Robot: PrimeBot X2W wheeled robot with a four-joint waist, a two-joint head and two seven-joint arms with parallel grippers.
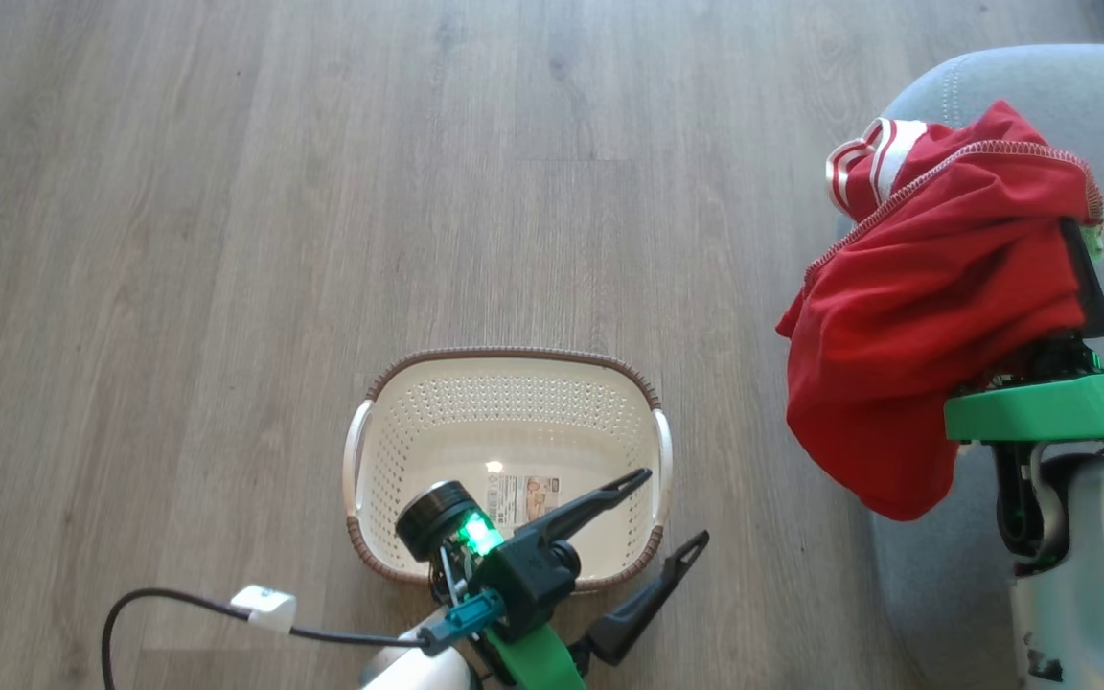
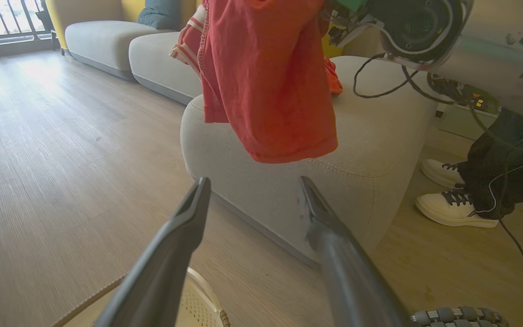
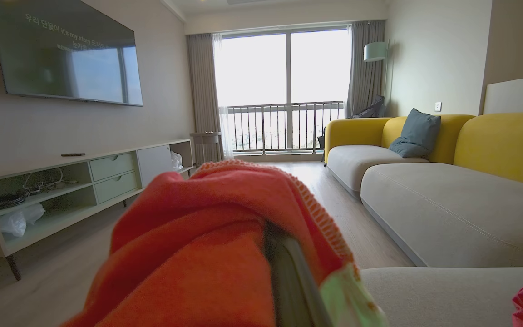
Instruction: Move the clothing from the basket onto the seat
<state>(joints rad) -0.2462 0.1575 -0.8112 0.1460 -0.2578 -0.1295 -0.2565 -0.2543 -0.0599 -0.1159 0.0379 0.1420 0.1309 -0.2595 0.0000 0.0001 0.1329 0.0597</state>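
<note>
Clothing hangs from our clenched right gripper over the seat edge; left gripper stands released above the basket. We advise carrying further inboard before letting go, lest it slide off.

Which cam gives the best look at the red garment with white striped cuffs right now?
Head view: the whole red fabric garment with white striped cuffs shows, held up at the grey upholstered seat cushion's edge. Left wrist view shows the garment side-on, its top cropped. Right wrist view shows a blurred close-up bunch of it.
</note>
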